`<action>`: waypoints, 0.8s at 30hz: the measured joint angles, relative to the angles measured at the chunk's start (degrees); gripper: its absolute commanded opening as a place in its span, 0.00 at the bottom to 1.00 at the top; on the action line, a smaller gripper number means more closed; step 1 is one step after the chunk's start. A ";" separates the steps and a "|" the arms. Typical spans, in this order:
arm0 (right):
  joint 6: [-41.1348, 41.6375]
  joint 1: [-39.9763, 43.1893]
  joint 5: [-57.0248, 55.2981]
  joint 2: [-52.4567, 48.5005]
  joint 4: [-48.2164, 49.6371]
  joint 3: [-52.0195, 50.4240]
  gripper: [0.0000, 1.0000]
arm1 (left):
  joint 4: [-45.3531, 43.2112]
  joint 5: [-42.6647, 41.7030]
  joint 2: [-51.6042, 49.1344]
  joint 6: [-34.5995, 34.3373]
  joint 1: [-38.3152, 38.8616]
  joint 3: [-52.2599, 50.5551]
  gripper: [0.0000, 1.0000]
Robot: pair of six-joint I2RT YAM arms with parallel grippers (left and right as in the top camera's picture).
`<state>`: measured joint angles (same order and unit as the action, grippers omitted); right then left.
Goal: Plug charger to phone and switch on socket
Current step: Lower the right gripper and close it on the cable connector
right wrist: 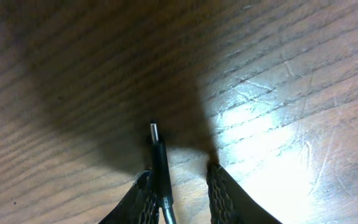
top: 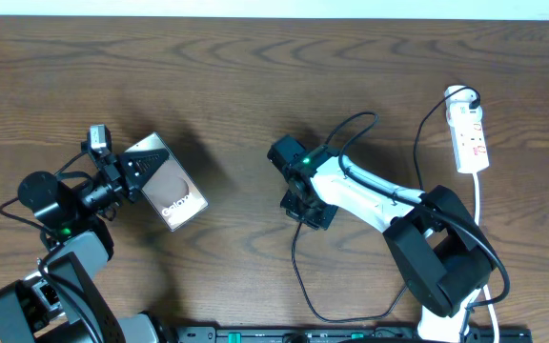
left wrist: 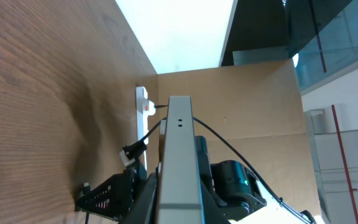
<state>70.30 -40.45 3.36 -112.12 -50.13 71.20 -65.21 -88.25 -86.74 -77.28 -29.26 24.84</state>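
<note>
The charger plug [right wrist: 159, 158] looks light, slim and slippery: pinch its stiff body behind the tip. Right fingers [right wrist: 225, 193] flank it, apart; left fingers [top: 127, 176] clamp the phone [top: 170, 189].

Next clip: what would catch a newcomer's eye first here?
The phone stands out at the left of the table, gripped at one end by the left gripper. At centre, the charger's plug tip lies between the fingers of the right gripper, with a gap on one side. The white socket lies far right.
</note>
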 measured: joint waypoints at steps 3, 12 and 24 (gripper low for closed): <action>0.00 0.00 -0.61 0.00 0.31 0.00 0.29 | 0.00 0.00 0.00 0.02 0.00 0.00 0.08; -1.33 0.00 -1.49 0.00 1.99 0.00 0.27 | 0.00 0.00 0.00 0.04 0.00 0.00 0.07; -1.84 0.00 -0.31 0.00 1.22 0.00 0.24 | 0.00 0.00 0.00 0.07 0.00 0.00 0.07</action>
<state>68.47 -40.45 3.05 -112.12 -48.90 71.20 -65.21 -88.25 -86.74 -77.21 -29.26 24.84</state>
